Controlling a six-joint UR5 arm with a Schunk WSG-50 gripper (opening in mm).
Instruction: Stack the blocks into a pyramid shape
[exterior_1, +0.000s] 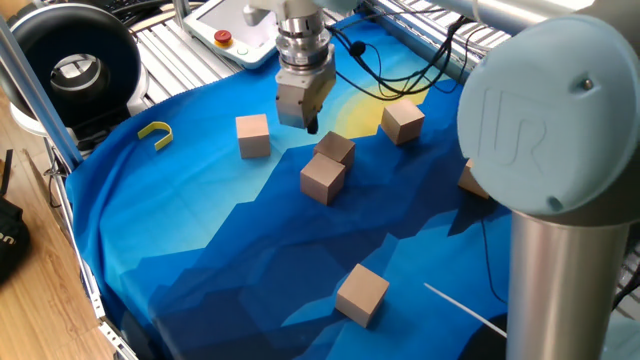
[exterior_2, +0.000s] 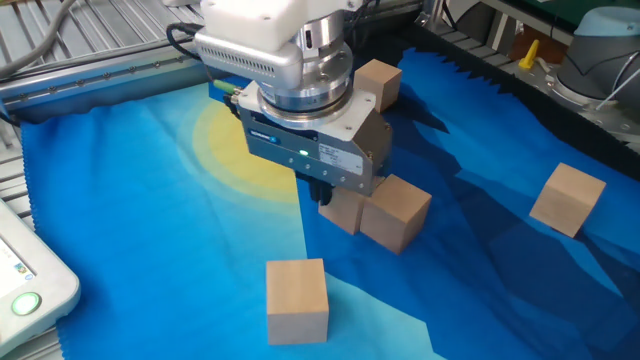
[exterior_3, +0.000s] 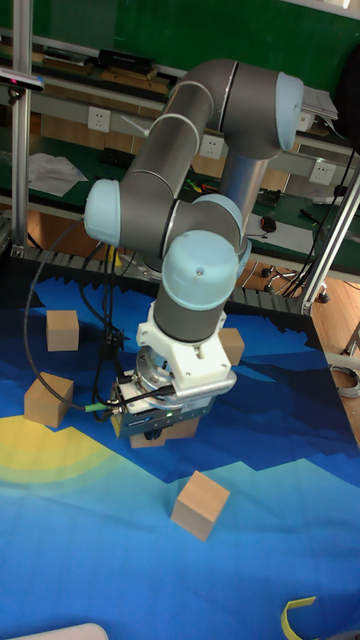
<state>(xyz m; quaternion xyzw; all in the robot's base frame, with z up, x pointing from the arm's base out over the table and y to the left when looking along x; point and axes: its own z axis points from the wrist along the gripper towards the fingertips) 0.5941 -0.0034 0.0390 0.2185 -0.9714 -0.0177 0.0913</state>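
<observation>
Two blocks (exterior_1: 327, 166) touching at centre; four blocks (exterior_1: 253, 135) scattered well apart.

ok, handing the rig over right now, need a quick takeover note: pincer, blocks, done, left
Pincer: carries nothing, above the cloth next to the touching pair; shut.
Blocks: touching pair mid-cloth and; one alone near the yellow hook; one on the yellow patch; one at the near edge; one partly hidden behind the arm.
Done: nothing stacked, all blocks lie on the cloth.
Left: the whole pyramid. The touching pair could probably start the base.
</observation>
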